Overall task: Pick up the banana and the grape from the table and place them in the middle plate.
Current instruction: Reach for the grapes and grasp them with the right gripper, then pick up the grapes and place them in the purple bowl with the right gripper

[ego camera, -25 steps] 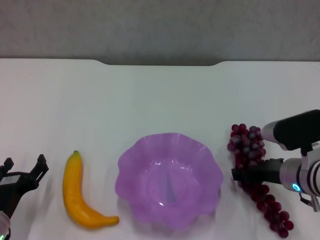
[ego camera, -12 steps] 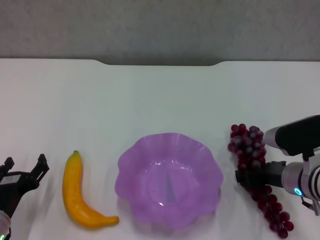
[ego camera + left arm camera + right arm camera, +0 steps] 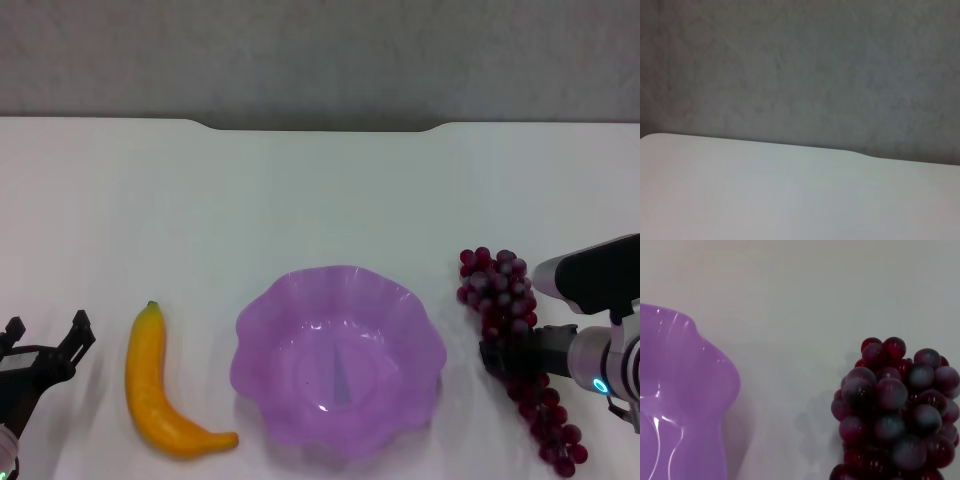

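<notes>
Right gripper (image 3: 497,356) sits low over the middle of the grape bunch (image 3: 512,345), which lies on the table (image 3: 320,190) just right of the purple scalloped plate (image 3: 338,356); its finger spread cannot be told. Left gripper (image 3: 45,340), fingers spread, waits left of the banana (image 3: 158,390). Risk: a mid-bunch pinch may let the loose tail sag or slip.

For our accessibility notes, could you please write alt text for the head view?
The right gripper is over the grape bunch on the white table, beside the empty middle plate. The banana lies on the plate's other side, near the open left gripper.
</notes>
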`<action>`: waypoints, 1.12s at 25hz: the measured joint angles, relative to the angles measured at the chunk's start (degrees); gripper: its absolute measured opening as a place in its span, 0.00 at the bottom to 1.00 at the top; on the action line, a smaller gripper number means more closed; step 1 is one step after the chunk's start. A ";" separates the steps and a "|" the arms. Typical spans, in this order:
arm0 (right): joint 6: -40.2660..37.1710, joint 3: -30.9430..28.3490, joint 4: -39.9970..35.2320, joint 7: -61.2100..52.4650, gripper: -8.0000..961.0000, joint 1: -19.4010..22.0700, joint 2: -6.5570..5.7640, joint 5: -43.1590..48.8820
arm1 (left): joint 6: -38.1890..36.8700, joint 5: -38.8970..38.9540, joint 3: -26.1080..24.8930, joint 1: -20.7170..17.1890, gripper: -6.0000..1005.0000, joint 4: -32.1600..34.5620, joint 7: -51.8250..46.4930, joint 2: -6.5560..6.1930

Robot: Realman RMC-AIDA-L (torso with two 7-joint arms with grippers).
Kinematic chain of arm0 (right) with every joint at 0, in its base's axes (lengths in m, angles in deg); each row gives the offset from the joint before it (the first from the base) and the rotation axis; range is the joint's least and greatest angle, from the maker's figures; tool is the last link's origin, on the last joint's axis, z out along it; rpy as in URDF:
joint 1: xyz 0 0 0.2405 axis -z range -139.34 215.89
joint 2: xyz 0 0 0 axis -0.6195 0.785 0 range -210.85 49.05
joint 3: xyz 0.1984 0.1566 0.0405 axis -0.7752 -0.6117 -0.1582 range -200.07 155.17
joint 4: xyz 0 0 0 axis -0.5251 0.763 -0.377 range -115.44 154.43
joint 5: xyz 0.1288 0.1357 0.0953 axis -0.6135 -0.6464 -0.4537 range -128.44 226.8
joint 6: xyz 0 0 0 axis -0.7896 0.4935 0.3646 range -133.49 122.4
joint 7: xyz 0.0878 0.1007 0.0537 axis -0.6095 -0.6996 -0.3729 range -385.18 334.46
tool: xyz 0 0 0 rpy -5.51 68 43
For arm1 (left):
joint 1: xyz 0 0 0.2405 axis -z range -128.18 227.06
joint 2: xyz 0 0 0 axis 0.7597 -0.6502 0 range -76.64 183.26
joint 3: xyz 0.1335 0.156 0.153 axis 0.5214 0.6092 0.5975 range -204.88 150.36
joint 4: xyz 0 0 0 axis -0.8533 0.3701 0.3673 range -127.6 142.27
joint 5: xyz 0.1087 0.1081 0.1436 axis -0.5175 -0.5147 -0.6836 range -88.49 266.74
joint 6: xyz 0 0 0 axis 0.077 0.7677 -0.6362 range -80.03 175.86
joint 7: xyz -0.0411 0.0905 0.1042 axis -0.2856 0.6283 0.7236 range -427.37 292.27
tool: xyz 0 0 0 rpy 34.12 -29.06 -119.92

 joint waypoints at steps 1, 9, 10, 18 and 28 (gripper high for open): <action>-0.09 -0.01 -0.01 0.00 0.67 0.01 0.00 0.02 | 0.00 0.00 0.00 -0.02 0.89 0.02 -0.01 0.00; -1.91 0.07 -0.02 0.00 0.61 0.64 0.00 -0.10 | 0.00 0.00 -0.05 -0.14 0.89 0.11 -0.04 0.00; -1.93 0.09 -0.02 0.00 0.60 0.64 0.00 -0.07 | 0.00 0.00 -0.06 -0.14 0.89 0.11 -0.04 0.00; -2.05 0.25 -0.02 0.00 0.56 0.64 0.00 0.04 | 0.00 0.00 -0.09 -0.11 0.89 0.08 -0.12 0.00; -7.00 1.59 0.19 0.42 0.54 2.18 -0.07 0.28 | -0.10 0.00 -0.09 -0.19 0.89 0.09 -0.20 0.00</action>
